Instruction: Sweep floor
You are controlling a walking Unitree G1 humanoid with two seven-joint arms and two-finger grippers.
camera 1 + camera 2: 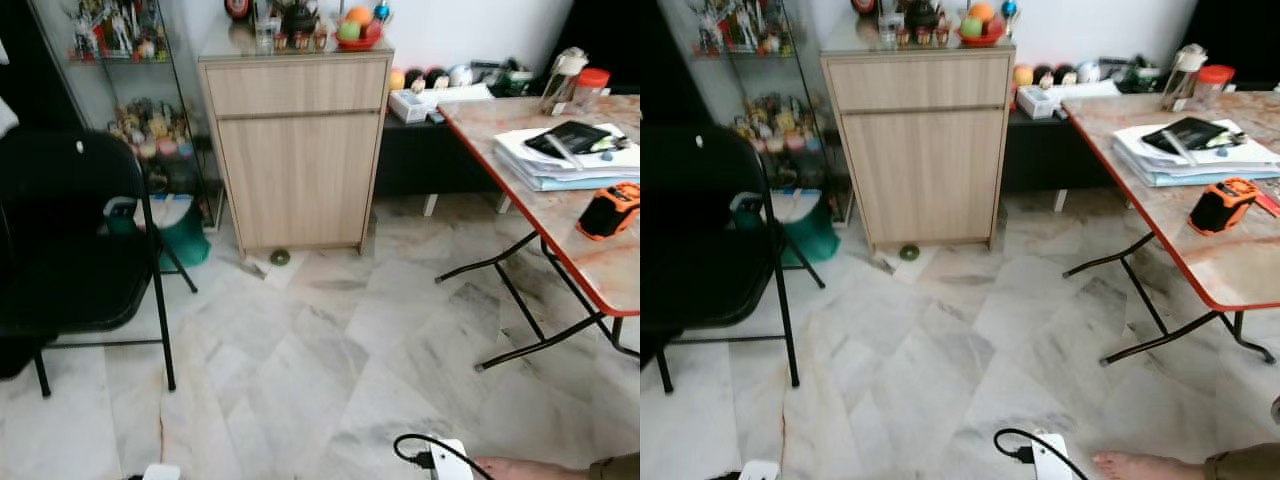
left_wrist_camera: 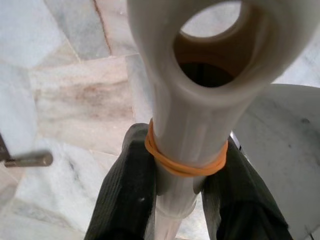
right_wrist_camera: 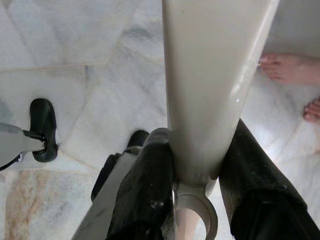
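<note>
I had the left tool (image 2: 177, 200) and right tool (image 3: 197, 200) each clamped on a separate cream handle (image 2: 187, 130), probably light, stiff, slick plastic.

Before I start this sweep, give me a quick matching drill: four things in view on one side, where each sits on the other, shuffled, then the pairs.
Things:
1. orange tape measure
2. small green round object
3. fruit bowl
4. bare foot

Places:
A. on top of the wooden cabinet
B. on the floor at the foot of the cabinet
C. near the edge of the folding table
D. on the floor beside my right wrist

Pairs: 1-C, 2-B, 3-A, 4-D
</note>
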